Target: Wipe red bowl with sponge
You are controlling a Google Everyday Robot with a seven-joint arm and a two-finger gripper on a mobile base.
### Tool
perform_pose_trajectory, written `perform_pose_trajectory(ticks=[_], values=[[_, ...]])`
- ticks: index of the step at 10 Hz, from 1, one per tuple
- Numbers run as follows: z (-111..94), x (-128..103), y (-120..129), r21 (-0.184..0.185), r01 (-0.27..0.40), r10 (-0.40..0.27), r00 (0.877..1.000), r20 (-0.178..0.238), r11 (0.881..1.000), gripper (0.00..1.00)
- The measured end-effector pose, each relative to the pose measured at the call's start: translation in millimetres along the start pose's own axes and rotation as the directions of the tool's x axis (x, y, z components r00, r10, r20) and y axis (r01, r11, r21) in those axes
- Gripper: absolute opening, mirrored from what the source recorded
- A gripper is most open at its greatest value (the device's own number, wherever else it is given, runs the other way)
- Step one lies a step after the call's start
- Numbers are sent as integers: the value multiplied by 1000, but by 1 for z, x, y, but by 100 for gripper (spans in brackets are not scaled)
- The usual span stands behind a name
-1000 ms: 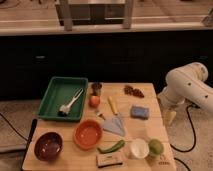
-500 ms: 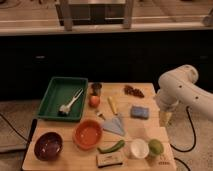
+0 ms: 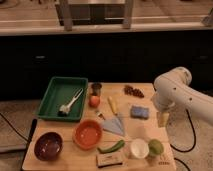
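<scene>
The blue sponge (image 3: 139,112) lies on the right part of the wooden table (image 3: 145,131). The orange-red bowl (image 3: 87,133) stands empty at the front middle, left of the sponge. My gripper (image 3: 162,119) hangs from the white arm (image 3: 172,87) at the table's right edge. It is just right of the sponge and well above the table. It holds nothing that I can see.
A green tray (image 3: 54,95) with a brush (image 3: 70,102) is at the back left. A dark maroon bowl (image 3: 48,145) is at the front left. A pale triangular trowel (image 3: 116,126), green pepper (image 3: 111,147), tan block (image 3: 110,159), white cup (image 3: 139,148) and green fruit (image 3: 156,146) lie along the front.
The arm has swung left from off the table's right side, and the gripper has come down a little toward the sponge. The objects on the table have not moved.
</scene>
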Motion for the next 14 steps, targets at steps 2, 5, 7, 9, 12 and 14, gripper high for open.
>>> perform_pose_trajectory(ticks=[2, 5, 7, 9, 12, 14], values=[[7, -4, -4, -2, 20, -20, 1000, 4, 1000, 80], [19, -9, -10, -3, 52, -52, 999, 13, 999, 80], [26, -14, -16, -1, 74, -74, 997, 20, 997, 80], [32, -13, -18, -3, 89, -89, 996, 21, 996, 80], [42, -15, -23, -3, 121, -121, 992, 24, 993, 80], [48, -15, -27, -4, 137, -137, 990, 28, 991, 80]])
